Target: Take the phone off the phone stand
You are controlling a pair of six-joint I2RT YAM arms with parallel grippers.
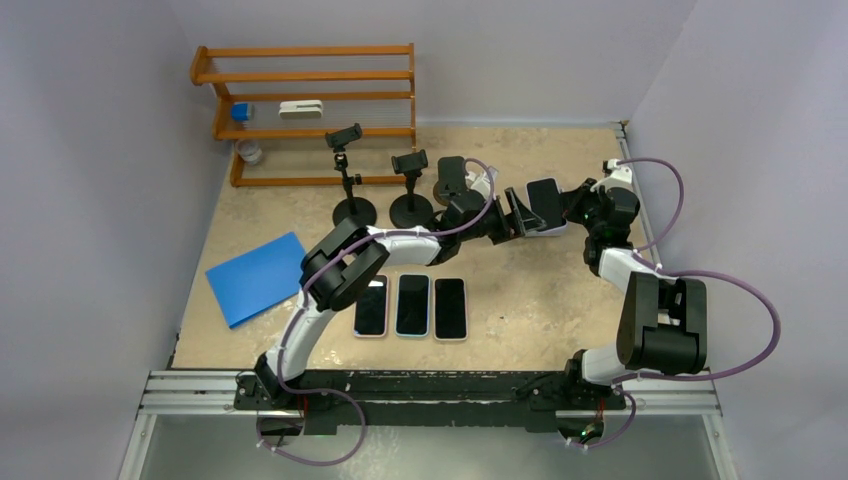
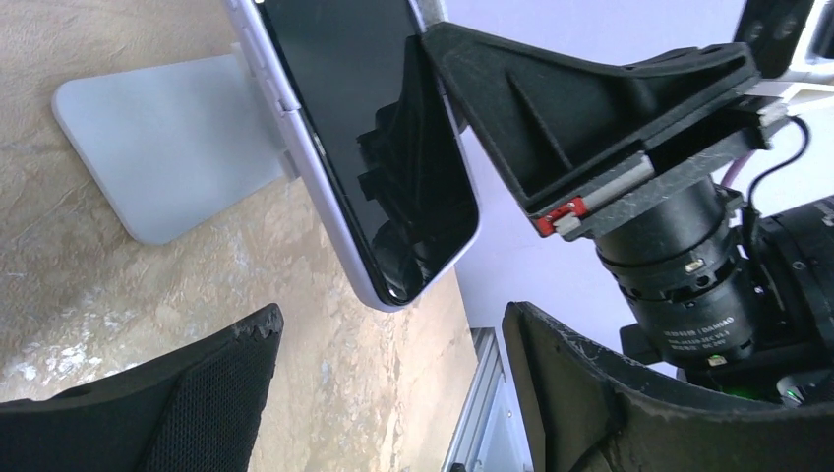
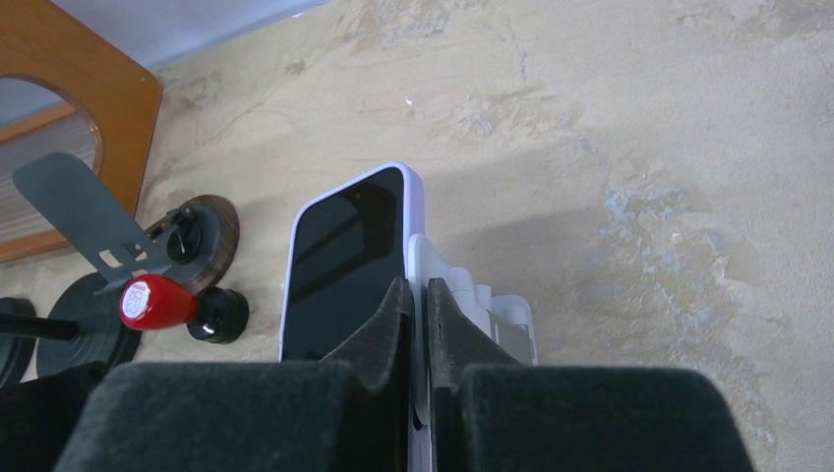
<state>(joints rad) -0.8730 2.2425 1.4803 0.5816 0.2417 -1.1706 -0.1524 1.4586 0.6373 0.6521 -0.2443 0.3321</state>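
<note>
Phone [image 3: 344, 265] in stand [image 2: 157, 167] w/ right gripper [image 3: 418, 287] pinching stand's back.

Only one word reads — "DAMIAO" — printed on the black cylindrical motor [image 2: 688, 280].

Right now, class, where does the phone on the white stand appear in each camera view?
Top external: phone upper middle, right of centre.
Left wrist: phone top centre, tilted, screen dark.
Right wrist: phone left of centre, lower half.
Shared landmark: the white stand holding it.
</note>
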